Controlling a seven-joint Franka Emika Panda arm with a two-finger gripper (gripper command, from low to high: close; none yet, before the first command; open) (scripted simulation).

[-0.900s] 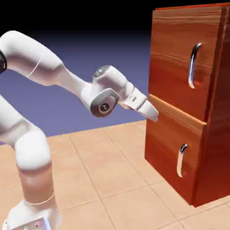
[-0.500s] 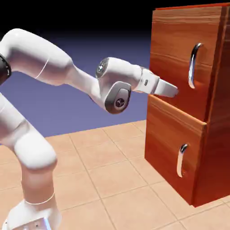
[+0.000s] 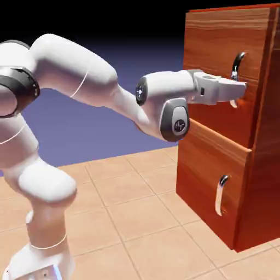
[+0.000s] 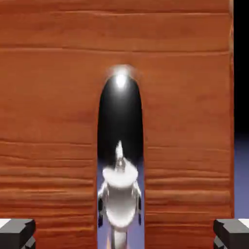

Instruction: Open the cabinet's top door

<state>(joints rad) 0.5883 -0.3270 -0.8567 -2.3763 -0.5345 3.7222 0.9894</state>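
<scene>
**Q:** Gripper (image 3: 236,93) first: how do its fingers stand now?

**A:** They are spread, and nothing is pinched between them. In the hand view the two grey fingertips (image 4: 17,232) sit far apart at the bottom corners, and the silver handle (image 4: 120,160) runs up the middle of the gap. So the handle is lined up between the fingers, but the grip is not yet made.

**Q:** And where is the top door?

**A:** The top door (image 3: 213,65) is the taller upper panel of the cabinet (image 3: 262,136), which stands on the tiled floor. The door looks flush with the cabinet front, so I judge it is not opened yet. Its handle is near the door's right edge, and in the exterior view the gripper tip covers the handle's lower half. Below it, the shorter panel (image 3: 208,169) stands out a little and has its own handle (image 3: 221,195); the arm is well above that one.

**Q:** Which step is in hand, then?

**A:** I would say it is the end of the approach. Whether the fingers already reach past the bar, I cannot tell from these two views.

**Q:** What does the next move call for?

**A:** In my judgement, a small advance if needed, then pressing the fingers together on the bar. After that the pull should follow the door's arc around its hinge, not a straight line, or the fingers may slip off the smooth metal.
</scene>
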